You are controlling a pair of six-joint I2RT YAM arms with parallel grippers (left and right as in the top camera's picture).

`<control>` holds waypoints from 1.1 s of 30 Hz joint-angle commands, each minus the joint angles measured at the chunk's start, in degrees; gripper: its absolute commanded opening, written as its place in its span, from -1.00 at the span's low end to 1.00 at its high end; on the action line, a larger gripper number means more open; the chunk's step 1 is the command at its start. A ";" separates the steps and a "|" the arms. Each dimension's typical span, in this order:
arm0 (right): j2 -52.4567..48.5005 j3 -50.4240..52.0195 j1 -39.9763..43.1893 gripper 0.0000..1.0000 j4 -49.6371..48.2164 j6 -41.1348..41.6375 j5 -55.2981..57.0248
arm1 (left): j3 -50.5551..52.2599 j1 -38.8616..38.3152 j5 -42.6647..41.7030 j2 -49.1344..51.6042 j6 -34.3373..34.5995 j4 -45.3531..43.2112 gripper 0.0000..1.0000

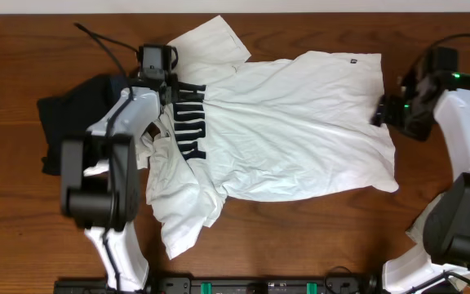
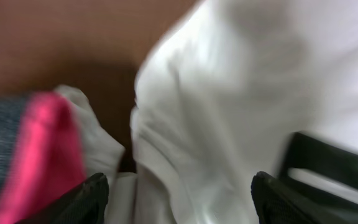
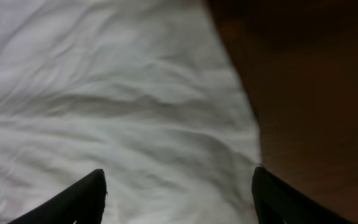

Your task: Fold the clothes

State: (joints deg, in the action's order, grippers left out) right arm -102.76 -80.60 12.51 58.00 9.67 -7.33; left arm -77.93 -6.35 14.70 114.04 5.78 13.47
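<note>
The clothes are mainly a large white T-shirt (image 1: 300,131) with black block letters (image 1: 194,122), spread flat across the table's middle. A black garment (image 1: 59,122) lies at its left, partly under my left arm. My left gripper (image 1: 163,86) is at the shirt's collar end, open. In the left wrist view its fingers stand wide over rumpled white cloth (image 2: 229,93), with a pink band on grey fabric (image 2: 42,149) to the left. My right gripper (image 1: 379,112) is open at the shirt's right edge, its fingers spanning white cloth (image 3: 104,93) beside bare wood.
The wooden table (image 1: 300,237) shows in front of and behind the shirt. A black cable (image 1: 104,45) runs across the back left. A dark rail (image 1: 259,286) lines the front edge between the two arm bases.
</note>
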 commanded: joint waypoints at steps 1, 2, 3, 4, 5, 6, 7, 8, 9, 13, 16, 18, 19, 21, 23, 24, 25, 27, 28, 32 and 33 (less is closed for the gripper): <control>-1.70 0.48 3.72 0.38 0.07 1.66 4.55 | -0.87 -0.79 -2.78 -10.03 0.09 1.97 0.54; -2.40 0.48 4.57 0.35 0.13 1.57 4.94 | -0.87 -1.09 -3.56 -12.46 0.11 3.28 0.54; -3.21 0.52 5.25 0.32 0.37 1.42 4.96 | -0.87 -1.42 -4.31 -14.71 0.11 4.76 0.54; -3.96 0.59 5.64 0.32 0.72 1.44 4.96 | -0.87 -1.75 -5.05 -16.72 0.09 6.19 0.54; -5.01 0.70 5.92 0.33 1.18 1.44 4.81 | -0.87 -2.10 -5.35 -18.84 0.13 7.87 0.54; -6.10 0.79 5.95 0.36 1.62 1.42 4.22 | -0.87 -2.51 -5.31 -20.70 0.11 9.40 0.54; -7.28 0.81 5.92 0.36 2.08 1.44 3.65 | -0.87 -2.97 -5.29 -22.71 0.11 11.15 0.55; -8.35 0.81 5.81 0.35 2.34 1.42 3.13 | -0.87 -3.41 -5.29 -24.37 0.11 12.59 0.55; -9.60 0.81 5.77 0.31 2.54 1.42 2.38 | -0.87 -3.87 -5.29 -26.25 0.11 14.32 0.55; -14.45 0.83 5.60 0.11 2.71 1.44 -0.87 | -0.87 -5.33 -5.29 -31.95 0.11 19.96 0.55; -17.07 0.85 5.55 -0.14 2.89 1.42 -2.05 | -0.87 -5.64 -5.27 -34.69 0.13 23.19 0.55; -18.29 0.85 5.57 -0.40 2.82 1.40 -2.12 | -0.87 -5.64 -5.27 -35.69 0.13 25.03 0.55; -18.60 0.85 5.57 -0.45 2.64 1.40 -2.14 | -0.87 -5.64 -5.27 -35.98 0.13 25.90 0.55; -18.80 0.85 5.66 -0.77 1.77 0.94 -2.03 | -0.87 -5.64 -5.27 -36.04 0.13 27.41 0.56; -18.71 0.76 5.92 -0.97 -0.04 0.98 -0.76 | -0.87 -5.64 -5.27 -35.95 0.13 28.44 0.56; -18.69 0.52 6.34 -0.97 -1.38 1.05 1.31 | -0.87 -5.64 -5.27 -35.95 0.13 28.85 0.56; -18.69 0.22 6.67 -0.98 -1.97 1.29 2.93 | -0.87 -5.64 -5.29 -35.95 0.13 29.09 0.55; -18.69 -1.38 7.87 -0.98 -2.40 3.67 7.89 | -0.87 -5.64 -5.29 -35.98 0.13 29.64 0.56; -18.69 -2.38 8.44 -0.97 -2.56 3.82 9.14 | -0.87 -5.64 -5.29 -35.98 0.13 29.97 0.56; -18.69 -8.39 10.29 -0.98 -1.92 1.70 9.66 | -0.87 -5.64 -5.29 -35.95 0.11 31.17 0.56; -18.69 -10.03 10.49 -0.98 -1.42 0.87 9.64 | -0.87 -5.64 -5.29 -35.95 0.11 31.32 0.55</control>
State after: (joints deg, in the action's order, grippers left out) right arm -121.05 -86.28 21.61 56.23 11.57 -1.39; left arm -78.26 -11.94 9.37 78.06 5.80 44.27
